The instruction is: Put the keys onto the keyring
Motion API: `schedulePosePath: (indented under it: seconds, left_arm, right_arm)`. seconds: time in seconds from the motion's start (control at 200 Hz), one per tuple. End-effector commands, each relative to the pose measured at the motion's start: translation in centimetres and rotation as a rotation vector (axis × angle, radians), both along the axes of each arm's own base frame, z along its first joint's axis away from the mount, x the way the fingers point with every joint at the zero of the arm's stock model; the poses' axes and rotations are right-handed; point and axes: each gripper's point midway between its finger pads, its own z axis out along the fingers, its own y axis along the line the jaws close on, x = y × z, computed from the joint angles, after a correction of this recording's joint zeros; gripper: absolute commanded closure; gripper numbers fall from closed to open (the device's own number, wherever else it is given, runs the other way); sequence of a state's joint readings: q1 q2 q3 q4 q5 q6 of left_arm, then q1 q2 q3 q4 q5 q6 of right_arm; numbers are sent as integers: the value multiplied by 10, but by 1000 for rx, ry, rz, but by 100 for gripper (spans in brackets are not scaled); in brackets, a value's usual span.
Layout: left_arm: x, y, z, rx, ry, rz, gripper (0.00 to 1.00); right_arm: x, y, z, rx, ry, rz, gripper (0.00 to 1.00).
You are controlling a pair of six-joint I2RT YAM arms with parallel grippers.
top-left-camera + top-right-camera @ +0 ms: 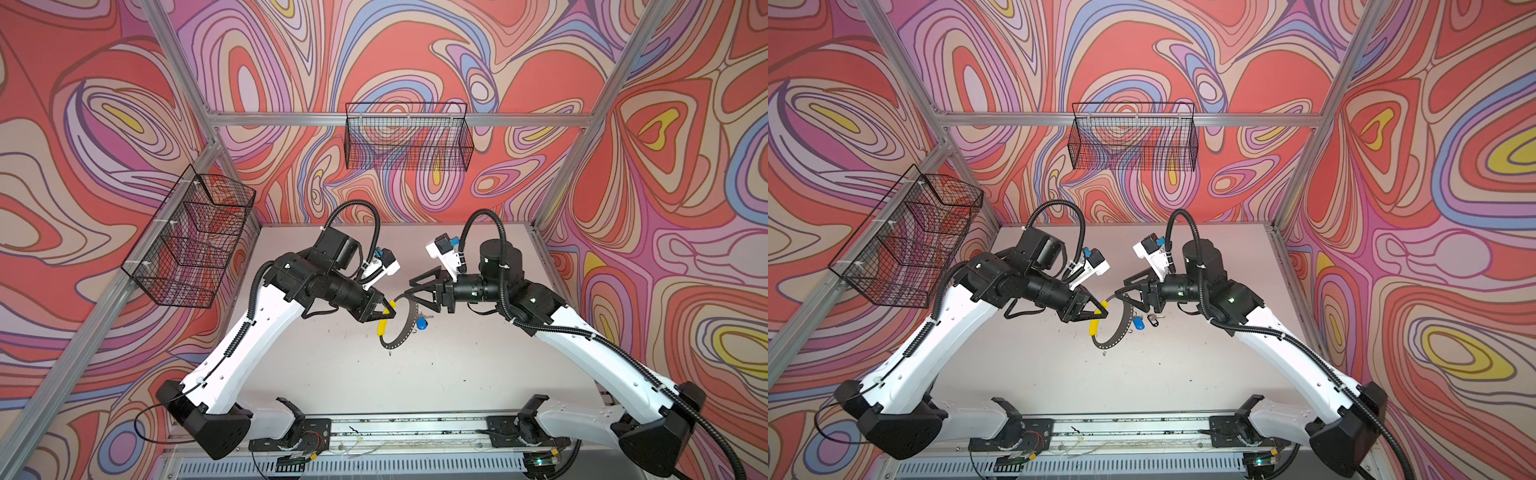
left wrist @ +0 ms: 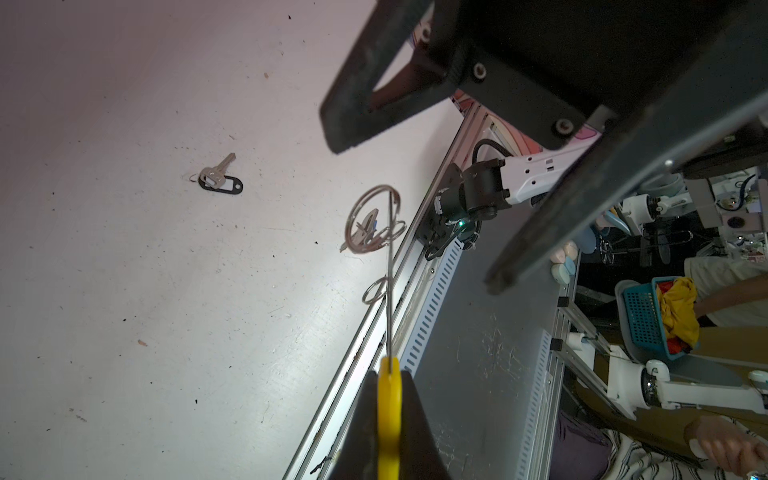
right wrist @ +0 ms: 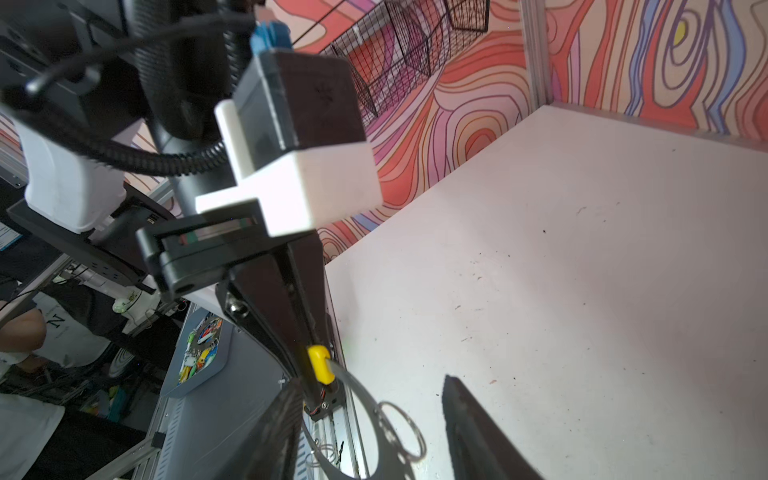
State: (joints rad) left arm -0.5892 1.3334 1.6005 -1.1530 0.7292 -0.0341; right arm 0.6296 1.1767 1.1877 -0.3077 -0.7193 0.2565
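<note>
Left wrist view shows, bottom centre, the left gripper [image 2: 390, 380] clenched on the yellow sleeve [image 2: 389, 419], likely the surest hold on the thin, stiff, slick keyring [image 2: 389, 324]; the right gripper [image 3: 370, 382] gapes.

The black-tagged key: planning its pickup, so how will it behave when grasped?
The key lies flat on the table, so it would probably slide before lifting. Its tag seems joined by a ring, so the ungripped part would likely dangle. Thin, so probably light.
</note>
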Motion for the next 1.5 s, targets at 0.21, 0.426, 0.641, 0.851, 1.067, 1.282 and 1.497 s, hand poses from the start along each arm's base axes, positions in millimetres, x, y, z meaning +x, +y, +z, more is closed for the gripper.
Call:
schedulePosePath:
  seconds: [0.21,0.426,0.641,0.851,1.067,1.282,1.497]
  left_arm:
    - [10,0,25,-61,-56,95,100]
    - [26,4,37,-76,-94,209,100]
    - [55,19,48,-72,-141,430,100]
    - [68,27,62,-122,-170,553,100]
    - [98,44,47,-170,-65,856,100]
    - [107,47,39,-185,65,995,100]
    - [105,53,40,-192,62,1025,100]
  right_arm:
    - [1,-16,20,20,-60,-97,47]
    - [-4,-19,13,-1,-20,-98,51]
    - [-9,-21,12,19,13,-96,52]
    - [1,-21,4,-8,0,-158,49]
    - [24,-9,-4,-131,-172,-340,39]
    - [29,18,-18,-312,-359,-386,35]
    - [24,19,-11,-277,-373,-371,35]
